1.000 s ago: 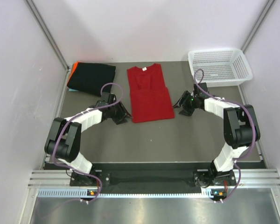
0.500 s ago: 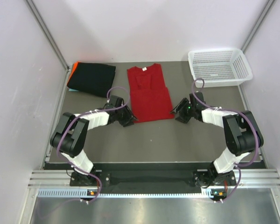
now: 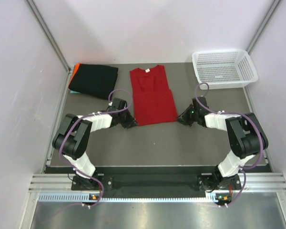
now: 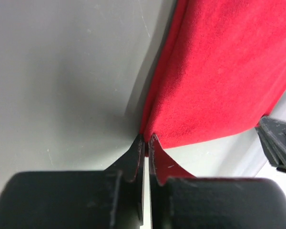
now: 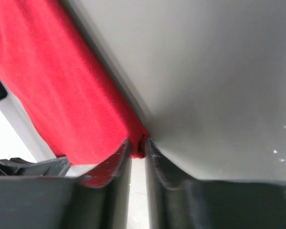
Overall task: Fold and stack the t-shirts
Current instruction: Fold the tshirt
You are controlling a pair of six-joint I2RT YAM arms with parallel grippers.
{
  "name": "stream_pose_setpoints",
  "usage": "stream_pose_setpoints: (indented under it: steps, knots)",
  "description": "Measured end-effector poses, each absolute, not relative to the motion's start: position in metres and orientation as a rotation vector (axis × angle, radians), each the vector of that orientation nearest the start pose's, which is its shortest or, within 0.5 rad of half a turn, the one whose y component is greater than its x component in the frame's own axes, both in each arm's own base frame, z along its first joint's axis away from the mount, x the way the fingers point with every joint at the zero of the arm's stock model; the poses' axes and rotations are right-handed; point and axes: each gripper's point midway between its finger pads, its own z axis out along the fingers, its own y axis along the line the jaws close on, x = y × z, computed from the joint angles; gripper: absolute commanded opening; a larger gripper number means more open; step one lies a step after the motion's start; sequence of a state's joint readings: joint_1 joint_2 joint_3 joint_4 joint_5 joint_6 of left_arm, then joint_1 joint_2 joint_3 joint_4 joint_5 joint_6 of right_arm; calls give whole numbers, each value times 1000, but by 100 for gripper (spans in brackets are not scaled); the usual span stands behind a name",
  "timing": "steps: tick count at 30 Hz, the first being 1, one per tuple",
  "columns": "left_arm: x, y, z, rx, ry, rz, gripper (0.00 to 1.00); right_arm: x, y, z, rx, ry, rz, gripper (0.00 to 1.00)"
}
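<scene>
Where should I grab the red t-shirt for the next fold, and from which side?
Take the red t-shirt by its two near corners, where the folded edges lie flat on the table: left gripper low from the left, right gripper low from the right. Both wrist views show jaws pinching those corners.

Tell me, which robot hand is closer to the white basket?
Right. The right gripper pinches the red shirt corner on the basket side; the left gripper pinches the opposite corner, with the shirt between it and the basket.
</scene>
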State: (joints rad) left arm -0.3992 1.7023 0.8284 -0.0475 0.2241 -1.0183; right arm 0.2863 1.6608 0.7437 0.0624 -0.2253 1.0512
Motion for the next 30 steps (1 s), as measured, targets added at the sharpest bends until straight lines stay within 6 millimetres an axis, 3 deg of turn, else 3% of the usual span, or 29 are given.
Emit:
stream_pose_setpoints:
  steps: [1, 7, 14, 17, 24, 30]
  knots:
    - [325, -217, 24, -711, 2578, -814, 0, 343, 178, 24, 868, 2446, 826, 0]
    - [322, -217, 28, -657, 2591, -750, 0, 335, 176, 24, 839, 2458, 813, 0]
    - [300, -222, 56, -551, 2582, -700, 0, 315, 171, 49, 731, 2441, 810, 0]
    - [285, -228, 62, -496, 2593, -688, 0, 300, 166, 57, 697, 2434, 797, 0]
    - [226, -229, 55, -418, 2667, -651, 0, 253, 154, 60, 633, 2465, 747, 0]
    - [191, -245, 92, -316, 2612, -707, 0, 225, 143, 91, 563, 2398, 755, 0]
